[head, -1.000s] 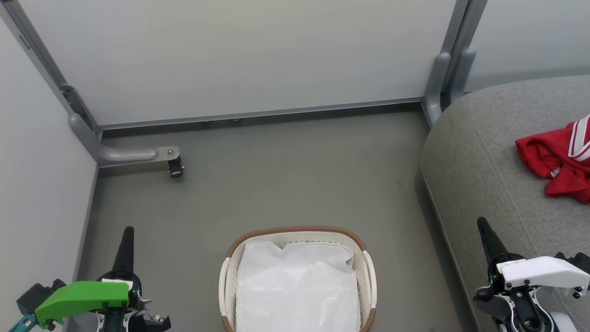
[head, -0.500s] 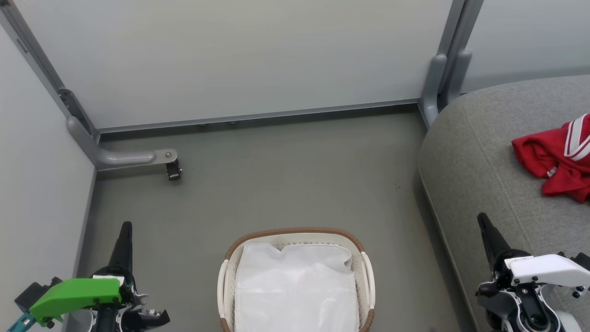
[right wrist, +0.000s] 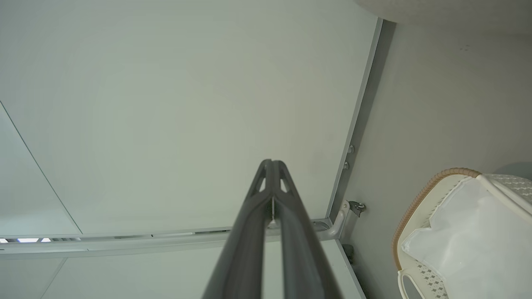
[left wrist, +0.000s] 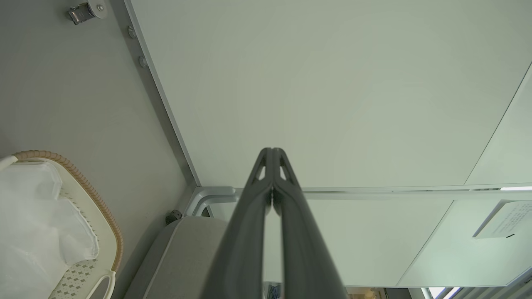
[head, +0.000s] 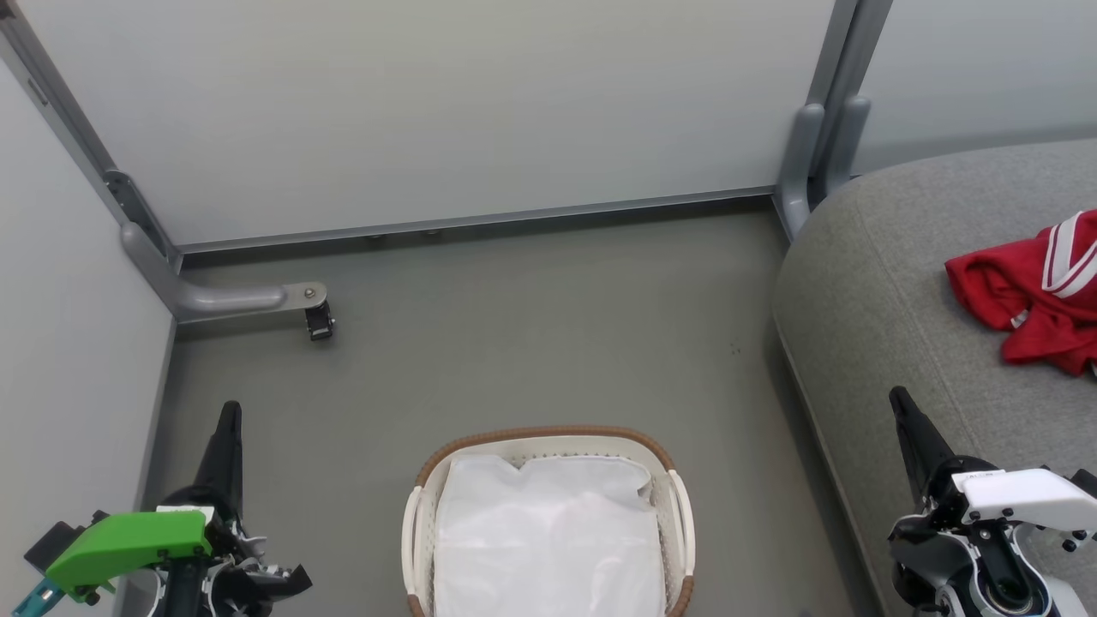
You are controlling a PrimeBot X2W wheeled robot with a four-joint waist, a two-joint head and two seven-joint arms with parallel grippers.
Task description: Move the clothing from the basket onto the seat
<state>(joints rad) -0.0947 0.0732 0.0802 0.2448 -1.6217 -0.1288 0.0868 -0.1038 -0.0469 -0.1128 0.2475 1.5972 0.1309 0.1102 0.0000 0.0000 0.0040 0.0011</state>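
- Clothing point(head: 1024, 287), bright red with white striped trim, lies crumpled on the light grey seat point(head: 874, 283) at the right of the head view. It is well apart from the basket, and its far side runs off the picture's edge.
- Basket point(head: 548, 434): oval, cream-white and perforated, with a brown woven-look rim. It stands on the grey floor point(head: 531, 326) between the 2 arms, near the seat's rounded edge but not touching it.
- Inside it, a plain white liner sheet point(head: 548, 540) spreads from wall to wall, rumpled at its far end, with nothing red lying on top. Whether anything sits under the sheet cannot be told.
- Left gripper point(head: 229, 410) points up at the lower left over the floor. Its 2 long dark fingers are pressed together tip to tip and hold nothing.
- Right gripper point(head: 897, 396) stands at the lower right, over the seat's front edge. Its fingers are also closed on each other and empty.
- Both pincers sit clear on either side of the basket, empty and idle. With the garments on the seat, whether the task is finished cannot be told.
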